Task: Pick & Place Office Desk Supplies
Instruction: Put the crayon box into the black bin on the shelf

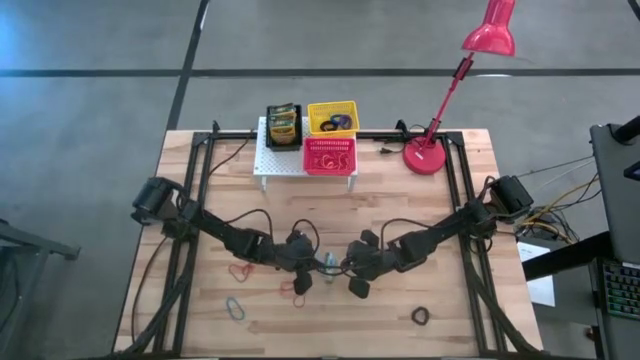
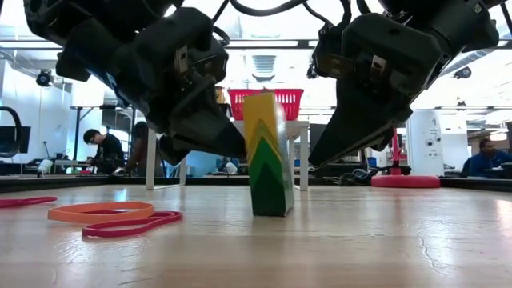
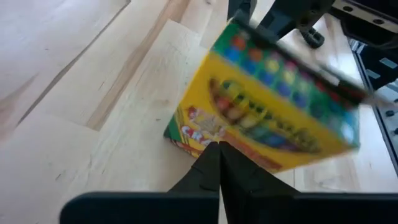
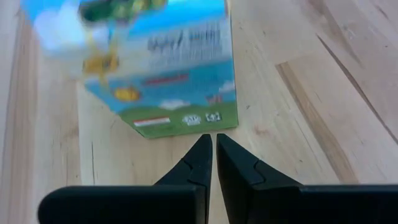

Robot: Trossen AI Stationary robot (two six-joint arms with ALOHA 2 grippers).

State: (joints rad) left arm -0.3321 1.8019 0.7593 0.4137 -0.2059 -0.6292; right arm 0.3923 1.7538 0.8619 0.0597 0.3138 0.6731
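A yellow-and-green crayon box (image 2: 268, 156) stands on its end at the table's middle (image 1: 328, 262), leaning slightly. My left gripper (image 2: 232, 148) is shut on the box's left. My right gripper (image 2: 316, 160) is shut on its right, with a small gap to the box. In the right wrist view the box's blue-and-green back (image 4: 168, 74) lies just beyond my shut fingertips (image 4: 213, 137). More crayon boxes sit in a black basket (image 1: 283, 125) on the white rack (image 1: 268, 165), beside a yellow basket (image 1: 332, 117) and a pink basket (image 1: 329, 155). My left gripper's shut fingertips (image 3: 219, 149) meet the box's yellow front face (image 3: 249, 124) about halfway up, coming slanted downward from the table's left. The box stands with its bottom end on the table (image 2: 270, 210); its image is smeared in the wrist view.
Elastic loops lie on the near half of the table: red (image 1: 240, 270), orange (image 1: 292, 290), grey-blue (image 1: 235, 308) and black (image 1: 421, 316). In the low view the orange loop (image 2: 100, 211) and a pink-red loop (image 2: 132, 225) lie left of the box. A red lamp (image 1: 425, 155) stands far right.
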